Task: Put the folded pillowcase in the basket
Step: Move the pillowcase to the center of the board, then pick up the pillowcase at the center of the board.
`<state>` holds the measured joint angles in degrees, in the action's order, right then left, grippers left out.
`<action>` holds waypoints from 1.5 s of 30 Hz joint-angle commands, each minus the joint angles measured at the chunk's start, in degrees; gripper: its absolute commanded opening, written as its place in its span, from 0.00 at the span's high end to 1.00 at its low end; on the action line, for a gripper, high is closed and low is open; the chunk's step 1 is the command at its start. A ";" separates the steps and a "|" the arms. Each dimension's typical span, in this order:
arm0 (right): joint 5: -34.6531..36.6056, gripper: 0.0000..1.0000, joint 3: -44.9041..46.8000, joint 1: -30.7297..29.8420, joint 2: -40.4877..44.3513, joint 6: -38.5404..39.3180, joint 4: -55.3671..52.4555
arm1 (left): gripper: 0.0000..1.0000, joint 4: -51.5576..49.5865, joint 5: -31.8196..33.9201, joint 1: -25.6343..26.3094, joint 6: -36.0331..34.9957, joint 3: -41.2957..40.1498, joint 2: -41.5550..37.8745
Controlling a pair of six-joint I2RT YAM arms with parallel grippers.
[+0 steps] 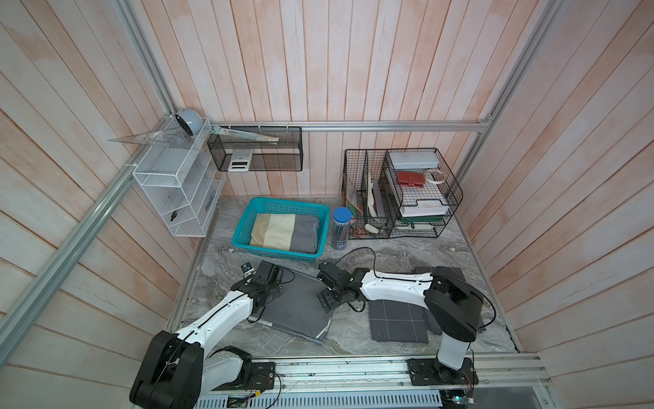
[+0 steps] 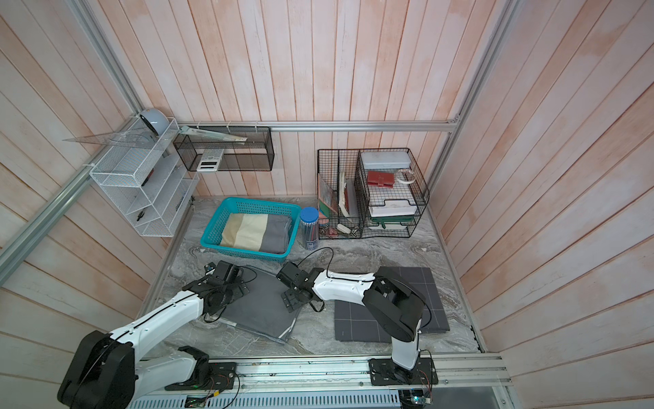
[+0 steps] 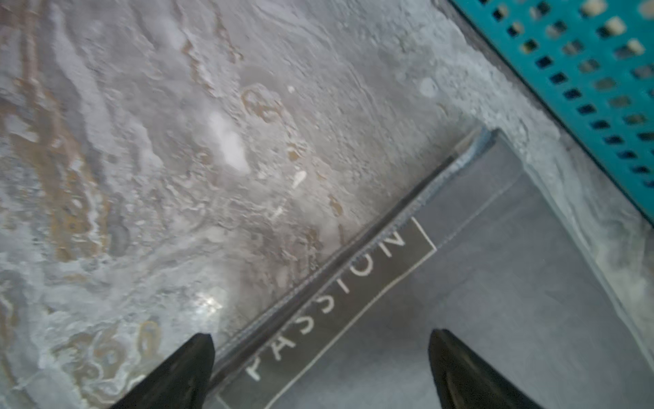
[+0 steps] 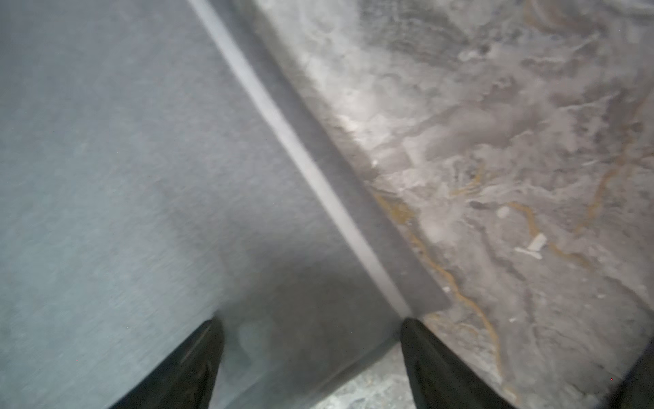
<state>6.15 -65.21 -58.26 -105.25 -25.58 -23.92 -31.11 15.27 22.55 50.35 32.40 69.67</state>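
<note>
The folded grey fabric pillowcase (image 1: 300, 308) lies on the marble desk (image 1: 354, 338), near the rectangular teal plastic basket (image 1: 276, 253). The left gripper (image 3: 320, 340) and right gripper (image 4: 311, 324) are spread over opposite edges. The 2 should pinch every layer together and lift level.

left hand (image 3: 321, 334), fingers (image 3: 184, 375) apart, over grey pillowcase (image 3: 495, 283) edge; basket (image 3: 580, 90) near

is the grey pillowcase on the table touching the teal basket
Apart. The left wrist view shows a strip of bare marble table between the corner of the grey pillowcase and the wall of the teal basket.
</note>
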 commanded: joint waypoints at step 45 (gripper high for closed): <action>-5.22 0.26 10.21 4.03 6.19 -18.77 9.96 | 0.15 8.05 -15.11 -4.61 -4.54 -1.91 5.78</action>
<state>2.39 -55.79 -54.08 -97.38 -42.44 -15.51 -25.43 3.11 16.67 45.41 31.59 72.73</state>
